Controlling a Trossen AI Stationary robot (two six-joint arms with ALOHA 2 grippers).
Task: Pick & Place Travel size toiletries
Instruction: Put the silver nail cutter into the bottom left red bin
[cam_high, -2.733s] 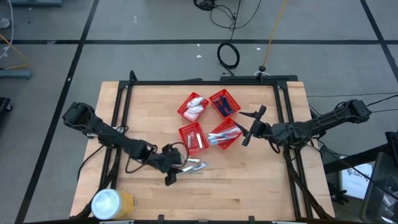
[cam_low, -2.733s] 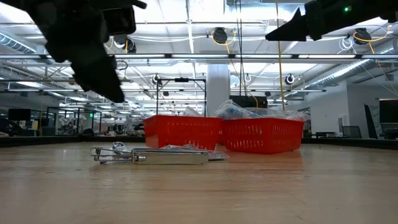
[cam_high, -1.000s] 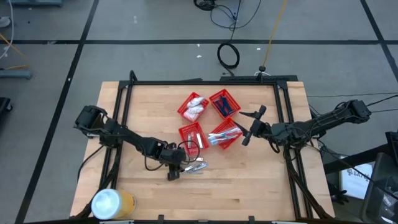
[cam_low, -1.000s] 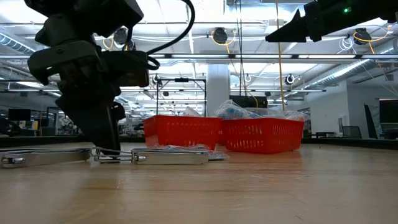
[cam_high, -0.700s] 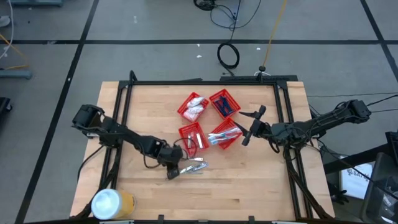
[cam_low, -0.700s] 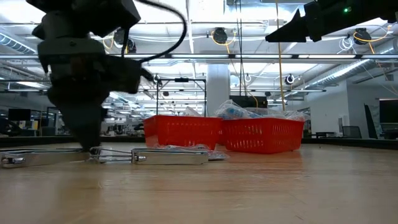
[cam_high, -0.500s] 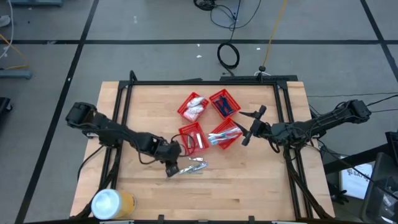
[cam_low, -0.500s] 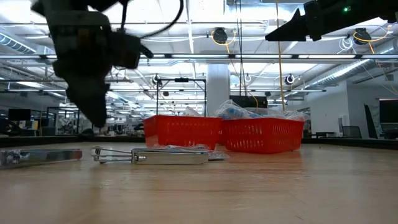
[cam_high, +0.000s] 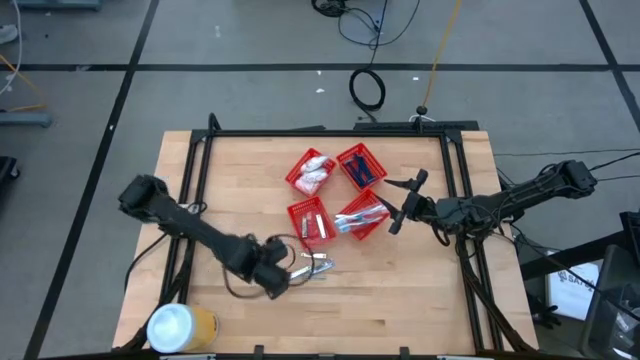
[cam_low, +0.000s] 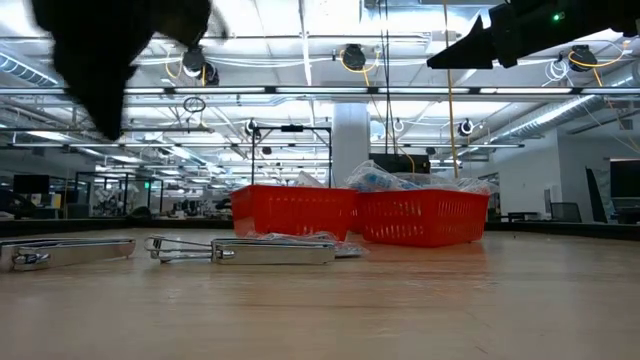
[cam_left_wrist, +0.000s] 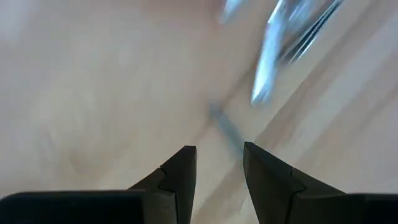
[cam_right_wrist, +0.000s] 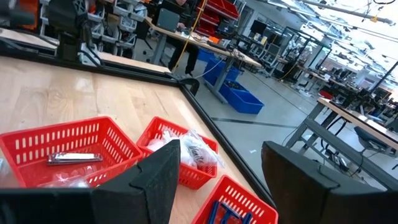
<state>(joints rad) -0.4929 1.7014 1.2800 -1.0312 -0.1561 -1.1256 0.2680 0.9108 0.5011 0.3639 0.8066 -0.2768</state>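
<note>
Several silvery metal clippers (cam_high: 313, 266) lie flat on the wood near the table's middle. In the low view one clipper (cam_low: 70, 252) lies apart from the clipper pile (cam_low: 270, 250). My left gripper (cam_high: 276, 288) hangs above the table just left of and nearer than them, narrowly open and empty (cam_left_wrist: 219, 152); the clippers (cam_left_wrist: 280, 37) show blurred ahead of it. My right gripper (cam_high: 402, 203) waits half open above the table, right of the red baskets (cam_right_wrist: 221, 162). No razors or toothbrushes lie loose on the table.
Four red mesh baskets (cam_high: 312, 172) (cam_high: 361, 165) (cam_high: 308, 220) (cam_high: 362, 215) hold packets, blue items and silvery items near the table's middle. A yellow can with a white lid (cam_high: 180, 327) stands at the near left corner. Bare wood lies along the near edge.
My left gripper was down at the table by the clippers, then rose. One clipper now lies apart from the pile where the gripper had been. The right arm kept still.
</note>
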